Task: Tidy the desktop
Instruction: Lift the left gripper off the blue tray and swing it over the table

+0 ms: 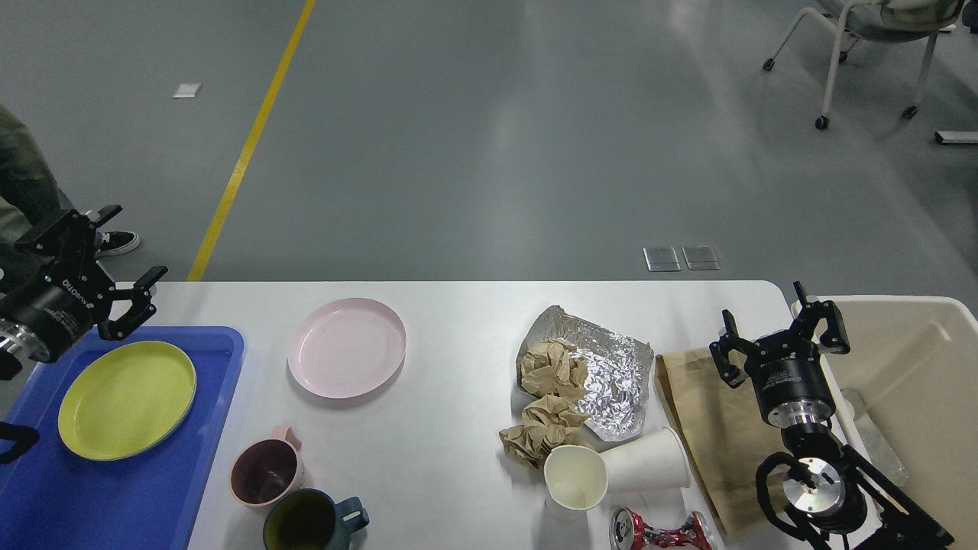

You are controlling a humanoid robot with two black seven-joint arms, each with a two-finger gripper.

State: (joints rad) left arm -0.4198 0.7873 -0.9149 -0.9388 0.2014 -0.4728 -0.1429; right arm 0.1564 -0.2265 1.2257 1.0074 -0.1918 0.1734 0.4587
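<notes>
The white desktop (pixel 458 305) fills the lower part of the head view. On it lie a pink plate (pixel 346 347), a pink mug (pixel 266 472), a dark teal mug (pixel 304 524), crumpled foil (pixel 611 367), brown paper wads (pixel 552 367), two white paper cups (pixel 577 477), a crushed red can (pixel 661 531) and a flat brown paper bag (pixel 707 428). A yellow-green plate (pixel 127 399) rests in the blue tray (pixel 114 489). My left gripper (pixel 92 263) hangs open and empty above the tray's far left corner. My right gripper (pixel 779 328) stands open and empty over the bag's far edge.
A beige bin (pixel 917 382) sits at the table's right end with clear plastic inside. A person's legs and shoe (pixel 114 241) stand by the far left corner. A wheeled chair (pixel 863 46) stands at the far right on the grey floor.
</notes>
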